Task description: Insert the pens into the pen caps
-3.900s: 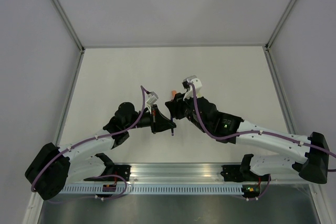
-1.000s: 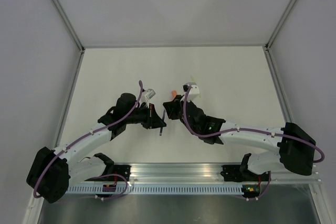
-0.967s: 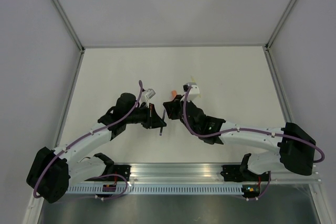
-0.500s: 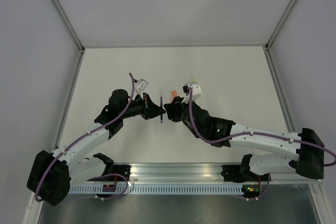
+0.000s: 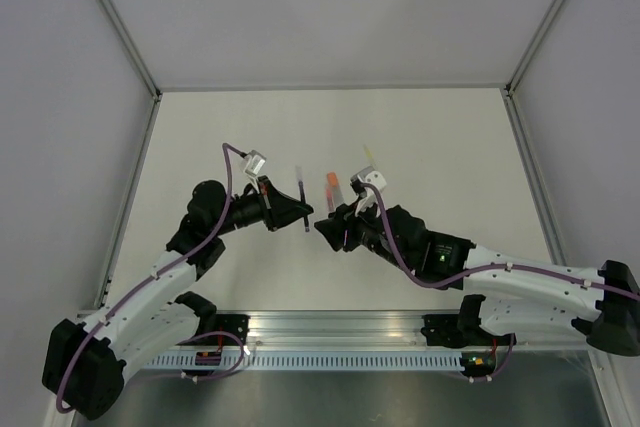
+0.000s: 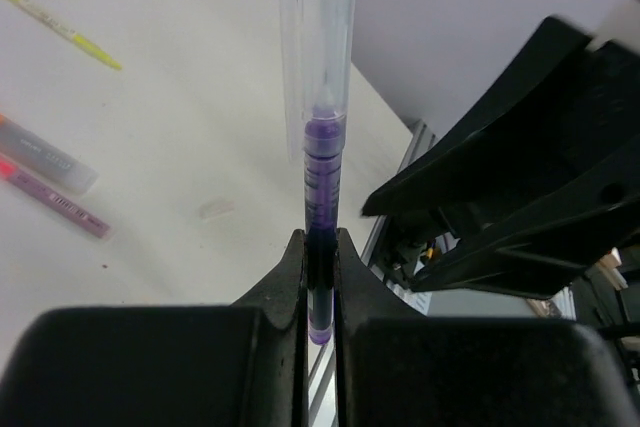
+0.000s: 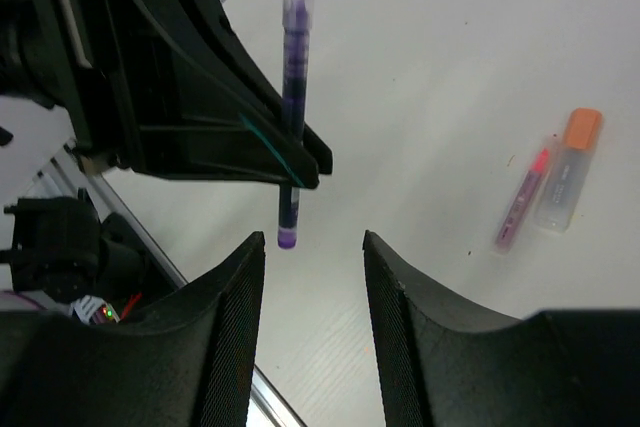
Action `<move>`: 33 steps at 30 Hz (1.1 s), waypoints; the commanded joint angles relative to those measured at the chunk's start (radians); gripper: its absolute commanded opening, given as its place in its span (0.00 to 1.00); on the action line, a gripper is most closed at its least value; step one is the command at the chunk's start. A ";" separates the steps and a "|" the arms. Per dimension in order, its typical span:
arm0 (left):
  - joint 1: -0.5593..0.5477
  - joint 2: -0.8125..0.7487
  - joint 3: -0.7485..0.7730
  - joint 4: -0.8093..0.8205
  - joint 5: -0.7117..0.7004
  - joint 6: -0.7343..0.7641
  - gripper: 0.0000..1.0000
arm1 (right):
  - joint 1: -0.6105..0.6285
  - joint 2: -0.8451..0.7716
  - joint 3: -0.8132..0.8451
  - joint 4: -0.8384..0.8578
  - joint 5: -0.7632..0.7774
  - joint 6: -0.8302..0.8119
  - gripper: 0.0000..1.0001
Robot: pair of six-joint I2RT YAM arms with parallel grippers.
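Right tool (image 7: 314,247) lets go and backs off, jaws spread. Left tool (image 6: 320,247) pinches the purple pen (image 6: 323,187) above the table (image 6: 200,127), clear cap (image 6: 320,37) now seated (one pairing looks done). Other pens (image 7: 522,209) wait.

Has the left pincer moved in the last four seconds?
Yes. The left pincer, shut on the purple pen, has shifted leftward and farther from the metal rail at the near edge.

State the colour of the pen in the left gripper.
Purple pen; clearest in the left wrist view.
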 commanded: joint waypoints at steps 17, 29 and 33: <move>-0.001 -0.121 -0.039 0.135 0.075 -0.148 0.02 | 0.002 0.155 0.032 0.156 -0.229 -0.038 0.47; -0.001 -0.145 -0.063 0.125 0.075 -0.133 0.02 | 0.002 0.179 0.061 0.176 -0.149 -0.032 0.34; -0.001 -0.150 -0.060 0.123 0.076 -0.134 0.06 | 0.002 0.189 0.069 0.166 -0.157 -0.026 0.07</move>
